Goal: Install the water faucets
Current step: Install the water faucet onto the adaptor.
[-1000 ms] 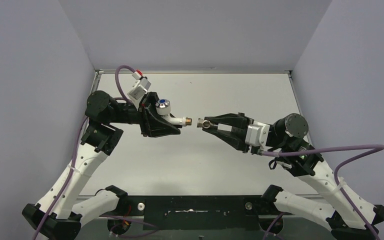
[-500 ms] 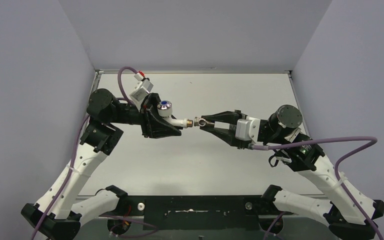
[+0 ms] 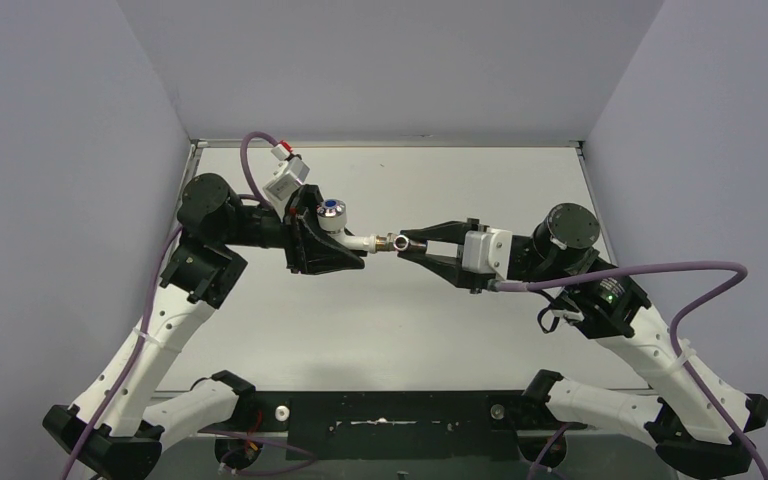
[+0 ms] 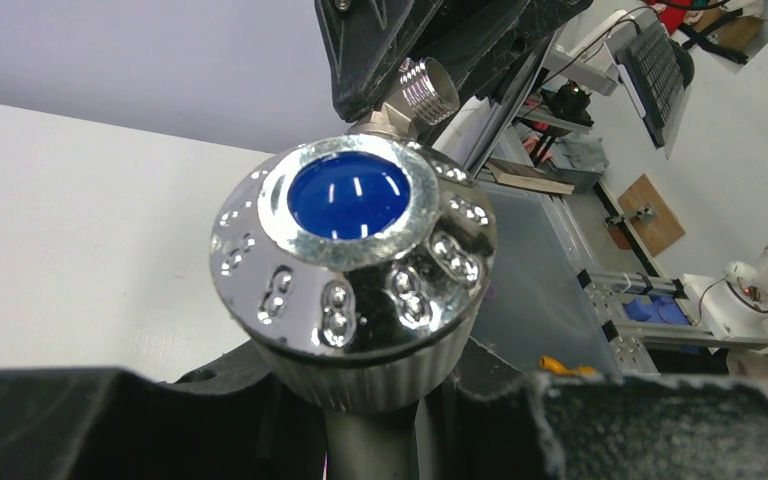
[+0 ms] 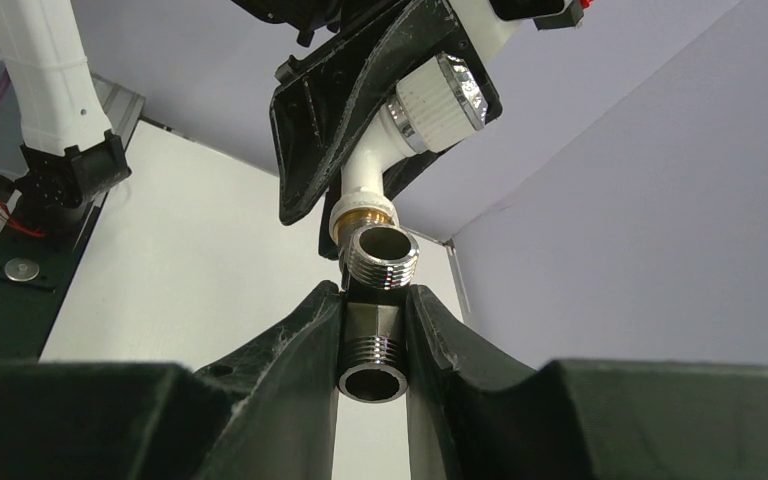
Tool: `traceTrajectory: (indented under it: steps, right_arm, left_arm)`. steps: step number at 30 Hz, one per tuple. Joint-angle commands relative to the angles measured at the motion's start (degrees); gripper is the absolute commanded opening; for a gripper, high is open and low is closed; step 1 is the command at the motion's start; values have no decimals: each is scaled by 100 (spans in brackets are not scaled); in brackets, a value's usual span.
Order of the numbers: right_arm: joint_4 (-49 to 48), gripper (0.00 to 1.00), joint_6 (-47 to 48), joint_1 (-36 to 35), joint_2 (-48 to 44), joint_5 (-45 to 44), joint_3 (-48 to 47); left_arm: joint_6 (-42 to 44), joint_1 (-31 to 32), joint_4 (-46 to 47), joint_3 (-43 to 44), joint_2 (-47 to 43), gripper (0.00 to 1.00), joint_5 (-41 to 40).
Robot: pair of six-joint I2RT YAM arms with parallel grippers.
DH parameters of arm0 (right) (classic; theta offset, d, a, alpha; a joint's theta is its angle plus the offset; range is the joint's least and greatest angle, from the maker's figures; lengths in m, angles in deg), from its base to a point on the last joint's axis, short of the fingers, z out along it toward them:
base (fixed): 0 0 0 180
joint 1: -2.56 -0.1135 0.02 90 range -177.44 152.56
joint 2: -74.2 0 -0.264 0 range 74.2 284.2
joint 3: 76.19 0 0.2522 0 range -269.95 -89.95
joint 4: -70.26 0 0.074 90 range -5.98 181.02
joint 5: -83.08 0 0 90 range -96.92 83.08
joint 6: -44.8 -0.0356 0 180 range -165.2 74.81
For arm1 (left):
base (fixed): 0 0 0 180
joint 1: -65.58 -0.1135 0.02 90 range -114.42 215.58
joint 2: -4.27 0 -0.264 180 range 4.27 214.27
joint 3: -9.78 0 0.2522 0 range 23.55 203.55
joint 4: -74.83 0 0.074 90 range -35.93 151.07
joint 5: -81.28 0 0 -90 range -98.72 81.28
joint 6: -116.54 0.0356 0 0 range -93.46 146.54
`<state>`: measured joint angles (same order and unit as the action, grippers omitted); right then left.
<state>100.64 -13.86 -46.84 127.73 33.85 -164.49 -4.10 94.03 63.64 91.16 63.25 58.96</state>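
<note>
The white tap body with its chrome knob and blue dot is held in the air by my left gripper, which is shut on it. My right gripper is shut on the small metal threaded fitting, whose end sits right against the tap's brass end. In the right wrist view the fitting is clamped between my fingers, just below the tap's brass end. In the left wrist view the knob fills the middle, with the fitting beyond it.
The white table lies under both arms, with grey walls at the back and sides. A black base bar runs along the near edge. Purple cables loop off both wrists.
My right gripper has moved left with the fitting and rolled at the wrist. The gap to the tap's brass end has closed. The left arm has shifted slightly right.
</note>
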Motion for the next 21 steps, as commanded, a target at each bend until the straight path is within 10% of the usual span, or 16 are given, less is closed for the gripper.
traceTrajectory:
  steps: [1,21]
  right_arm:
    - [-16,0,91,-57,0,-228,-333]
    - [-79,0,40,-128,42,36,-333]
  left_arm:
    - [114,29,85,337,-36,0,-28]
    - [189,29,-13,321,-53,0,-38]
